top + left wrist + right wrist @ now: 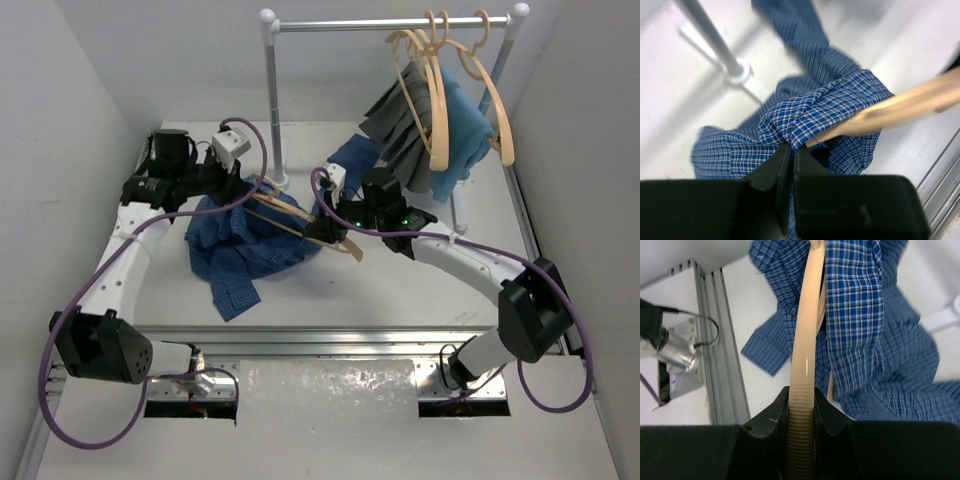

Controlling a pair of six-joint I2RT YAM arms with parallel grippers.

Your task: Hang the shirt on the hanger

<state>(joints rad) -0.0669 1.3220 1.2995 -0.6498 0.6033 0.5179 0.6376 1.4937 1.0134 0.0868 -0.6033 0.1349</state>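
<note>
The dark blue checked shirt (240,245) lies bunched on the table left of centre. A tan hanger (300,215) lies across its top, one arm inside the cloth. My left gripper (243,183) is shut on a fold of the shirt (805,117) at its far edge, next to the hanger arm (900,105). My right gripper (322,232) is shut on the hanger's ribbed shoulder (802,390), with the shirt (860,305) draped over the hanger's far end.
A clothes rail (390,22) stands at the back with spare tan hangers (440,90), a grey pleated garment (405,125) and a light blue garment (462,120). Its post (272,100) and foot (737,75) are close behind the shirt. A metal rail (715,340) runs along the near edge.
</note>
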